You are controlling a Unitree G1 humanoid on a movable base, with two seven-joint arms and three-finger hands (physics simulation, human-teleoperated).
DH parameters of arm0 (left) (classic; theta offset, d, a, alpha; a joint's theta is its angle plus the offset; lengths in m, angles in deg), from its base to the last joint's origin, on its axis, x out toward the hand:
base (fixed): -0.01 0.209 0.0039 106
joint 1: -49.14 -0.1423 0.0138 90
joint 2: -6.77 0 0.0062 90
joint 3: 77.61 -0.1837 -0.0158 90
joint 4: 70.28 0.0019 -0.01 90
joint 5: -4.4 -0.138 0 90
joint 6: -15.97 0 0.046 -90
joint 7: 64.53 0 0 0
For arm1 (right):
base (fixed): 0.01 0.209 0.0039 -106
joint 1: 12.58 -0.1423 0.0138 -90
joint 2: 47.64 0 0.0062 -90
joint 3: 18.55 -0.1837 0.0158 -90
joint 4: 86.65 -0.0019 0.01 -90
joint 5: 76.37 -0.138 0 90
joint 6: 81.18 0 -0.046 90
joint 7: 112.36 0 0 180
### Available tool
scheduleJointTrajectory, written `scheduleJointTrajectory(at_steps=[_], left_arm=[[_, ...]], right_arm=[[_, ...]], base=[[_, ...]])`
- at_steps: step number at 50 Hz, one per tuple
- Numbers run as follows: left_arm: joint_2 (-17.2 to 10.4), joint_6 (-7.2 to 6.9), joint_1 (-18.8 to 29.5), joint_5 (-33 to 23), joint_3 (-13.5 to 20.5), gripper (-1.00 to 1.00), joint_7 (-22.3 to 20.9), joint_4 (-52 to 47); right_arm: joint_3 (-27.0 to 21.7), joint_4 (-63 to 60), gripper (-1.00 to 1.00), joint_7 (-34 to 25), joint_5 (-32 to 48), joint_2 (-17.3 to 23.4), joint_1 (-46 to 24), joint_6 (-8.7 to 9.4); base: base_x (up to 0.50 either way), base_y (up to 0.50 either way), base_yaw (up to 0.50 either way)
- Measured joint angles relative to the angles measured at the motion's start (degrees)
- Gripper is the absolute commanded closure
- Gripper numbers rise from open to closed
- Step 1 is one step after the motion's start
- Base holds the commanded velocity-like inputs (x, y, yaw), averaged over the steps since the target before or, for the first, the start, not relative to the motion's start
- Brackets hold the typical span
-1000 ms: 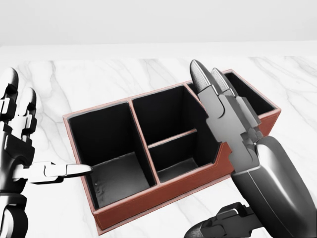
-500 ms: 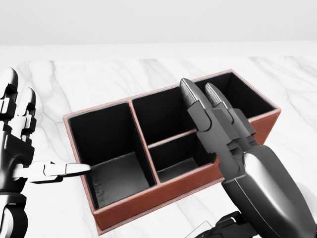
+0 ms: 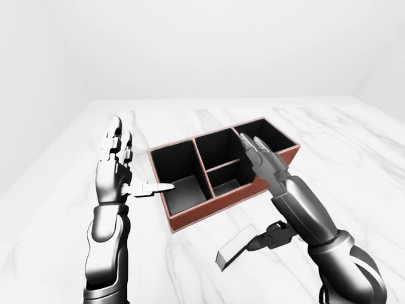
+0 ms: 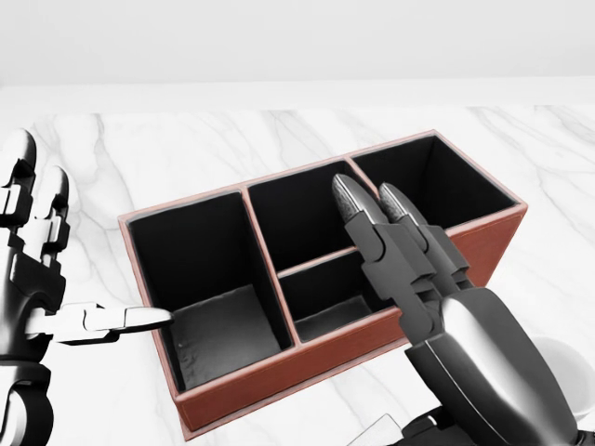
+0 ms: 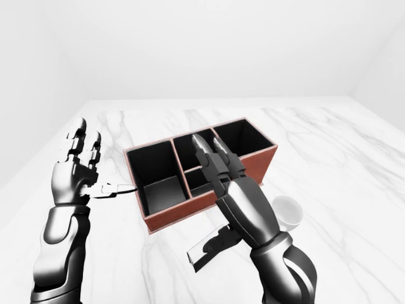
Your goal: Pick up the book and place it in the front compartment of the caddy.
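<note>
The red-brown caddy (image 4: 279, 370) with black compartments stands on the marble table (image 4: 186, 139). A small grey-white book (image 3: 236, 247) lies tilted near the bottom of the left-eye view, below the caddy. My right hand (image 3: 256, 190) is open, its straight fingers (image 4: 358, 214) reaching over the caddy's middle compartments while its thumb (image 3: 273, 235) touches the book's right edge. No fingers wrap round the book. My left hand (image 3: 136, 161) is open and upright to the left of the caddy, its thumb (image 4: 139, 319) pointing at the caddy's left wall.
A white cup (image 5: 285, 212) stands on the table to the right of my right forearm. The marble table stretches away on all sides of the caddy, with a white wall beyond it.
My right hand has drawn back toward the bottom of the head view, its fingertips going from the far right compartment to the middle ones. The left hand and the caddy have not moved.
</note>
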Motion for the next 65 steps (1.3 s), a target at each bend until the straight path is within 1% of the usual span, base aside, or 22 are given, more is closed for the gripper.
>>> scheduleJointTrajectory(at_steps=[24,65], left_arm=[[-0.1,0.00,0.2,0.0,0.1,-0.95,0.1,0.4],[-0.2,0.00,0.3,0.1,0.1,-0.95,0.1,0.7]], right_arm=[[0.8,3.7,-1.00,0.5,0.8,0.3,3.1,0.00],[1.9,10.7,-1.00,3.1,3.5,0.6,5.0,0.00]], base=[[0.00,0.00,0.00],[0.00,0.00,0.00]])
